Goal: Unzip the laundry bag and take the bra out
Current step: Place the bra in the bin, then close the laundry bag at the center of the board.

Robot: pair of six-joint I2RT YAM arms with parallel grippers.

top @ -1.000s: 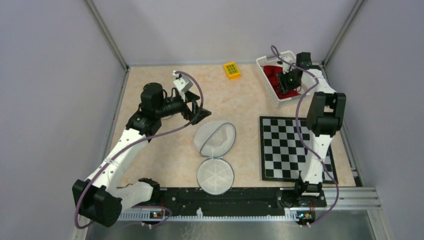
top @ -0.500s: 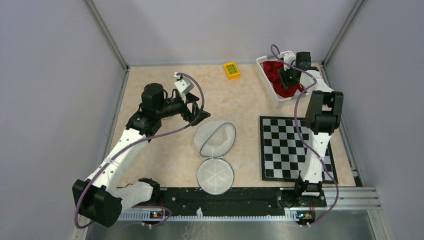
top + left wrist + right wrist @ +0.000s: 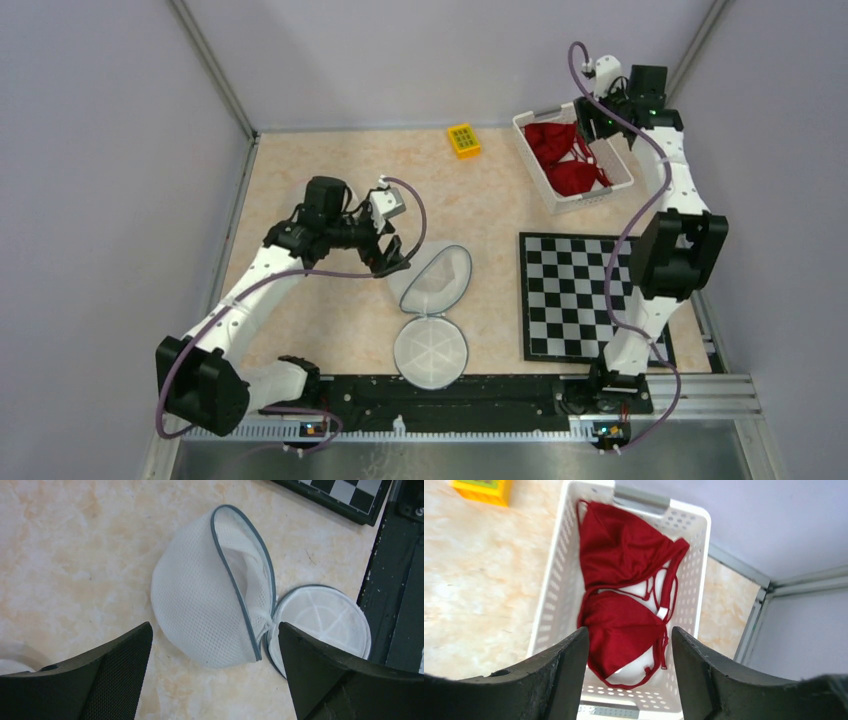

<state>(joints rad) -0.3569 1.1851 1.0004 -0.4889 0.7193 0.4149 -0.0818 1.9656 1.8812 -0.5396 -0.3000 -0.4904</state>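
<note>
Red bra (image 3: 619,580) below right fingers (image 3: 559,680)

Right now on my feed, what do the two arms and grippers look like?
The left arm and right arm have white links, black joints and a looping purple cable. The left gripper and right gripper each have two broad matte-black wedge fingers; a white camera block tops each wrist.

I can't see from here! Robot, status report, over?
Left gripper open over unzipped white mesh laundry bag. Right gripper open above red fabric bra in white plastic basket. Nothing blocking.
</note>
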